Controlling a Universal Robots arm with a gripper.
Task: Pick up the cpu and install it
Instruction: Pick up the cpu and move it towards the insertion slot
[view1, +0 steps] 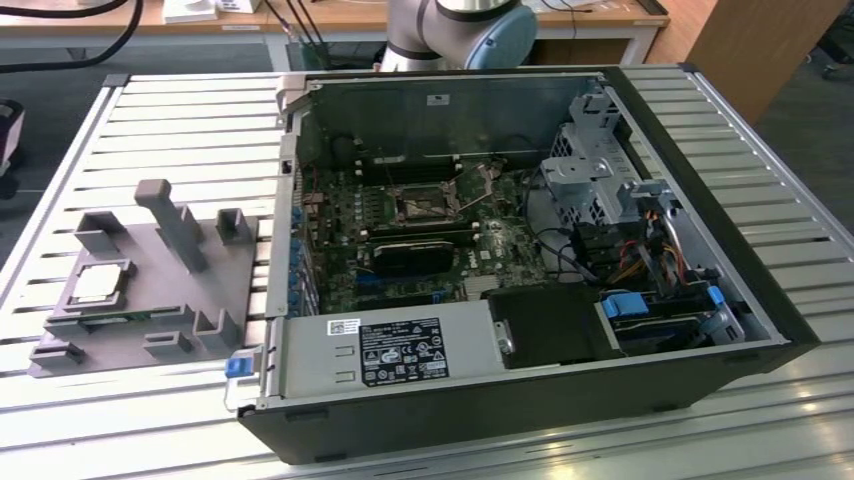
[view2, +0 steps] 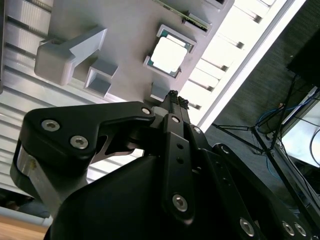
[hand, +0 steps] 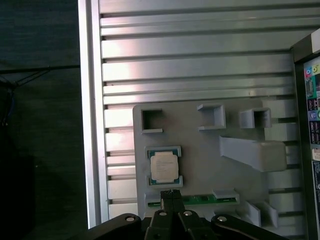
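**Cpu** (view1: 100, 283) (view2: 168, 54) (hand: 164, 166): flat square chip, silvery top up. It sits in a square recess of the grey tray, well to the exterior view's left of the computer case and untouched.

**Gripper** (view2: 177, 98) (hand: 171, 192): black. The fingertips are pressed together with nothing between them. In both wrist views it hangs over the tray, tips near one edge of the cpu and apart from it.

**Grey tray** (view1: 200, 300) (hand: 200, 150): plastic, with upright posts and open pockets. It lies flat on the slatted metal table (view1: 174, 130).

**Green strip** (hand: 202, 200): lies in a slot of the tray just beside the cpu's recess.

**Computer case** (view1: 747, 300): lies on its side, open, motherboard exposed.

**Socket** (view1: 420, 205): metal-framed, near the board's middle.

**Arm base** (view1: 461, 25): stands at the table's far edge.
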